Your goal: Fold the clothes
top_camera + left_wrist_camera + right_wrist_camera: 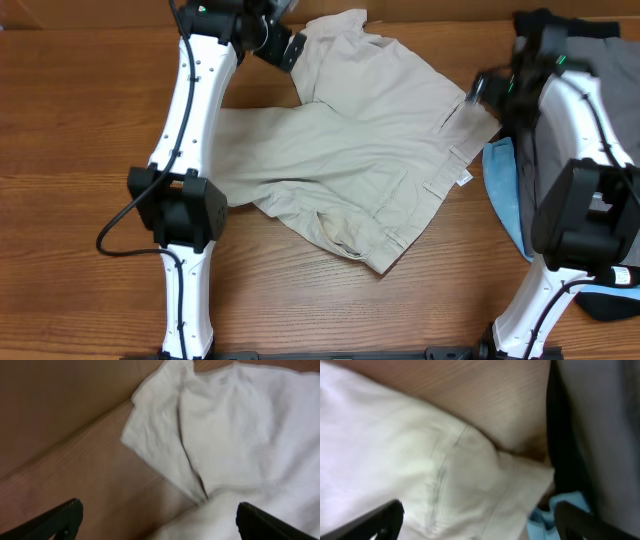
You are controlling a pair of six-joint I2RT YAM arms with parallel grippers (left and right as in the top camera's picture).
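Black garment (pixel 606 306) cut off, blue piece (pixel 503 186) half hidden

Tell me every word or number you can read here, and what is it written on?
No word, number or sign can be read in any view.
Small white tag on the waistband of the beige shorts: too small to read, if it carries print at all.

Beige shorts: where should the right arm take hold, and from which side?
Probably the waistband corner of the beige shorts, coming from the robot's right: it pokes out as a free edge on the table, just ahead of the open right jaws.
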